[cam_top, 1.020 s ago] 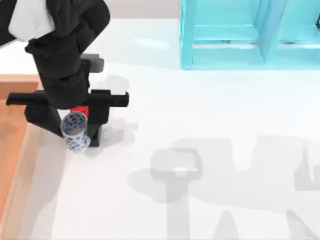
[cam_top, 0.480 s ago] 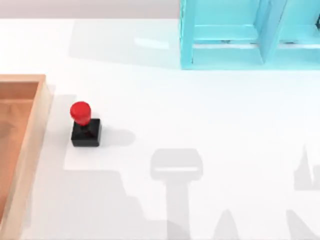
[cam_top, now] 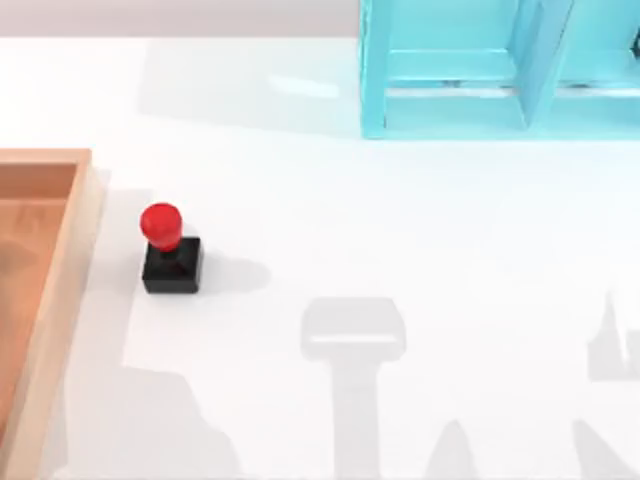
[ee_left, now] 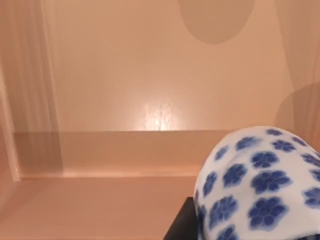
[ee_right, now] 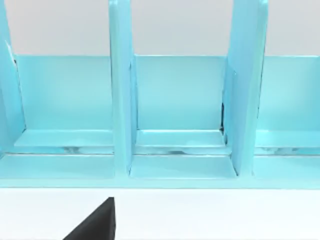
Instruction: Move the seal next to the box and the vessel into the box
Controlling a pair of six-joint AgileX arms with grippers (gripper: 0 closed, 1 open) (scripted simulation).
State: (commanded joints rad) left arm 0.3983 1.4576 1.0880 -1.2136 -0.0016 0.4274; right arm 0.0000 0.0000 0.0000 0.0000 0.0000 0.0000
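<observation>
Fingers (ee_left: 184,225) of the left gripper (ee_left: 235,230) are clamped on the cup (ee_left: 260,185), and from the left wrist view one dark finger edge presses right up against its white wall with the blue flowers, the cup sitting close under the camera. Beneath it spreads the light-brown wooden floor of the tray (ee_left: 150,65), with an inner wall running across just below and a bright glint on the boards, so the cup hangs above the inside of the tray, off the wood rather than resting on it. Over to the top view: the tray's raised rim (cam_top: 60,290) runs along the left edge of the white table (cam_top: 420,230). The stamp (cam_top: 171,255) stands upright just beside that rim, on the table side, near it but with a strip of white between them, red knob up and black square base flat down. At the far right of the table stands a cyan shelf unit (cam_top: 450,100). The right wrist view faces those same open cyan compartments (ee_right: 180,100) head on, and one dark tip of the right gripper (ee_right: 97,222) pokes in low over the table; how wide that gripper stands, I cannot tell.
</observation>
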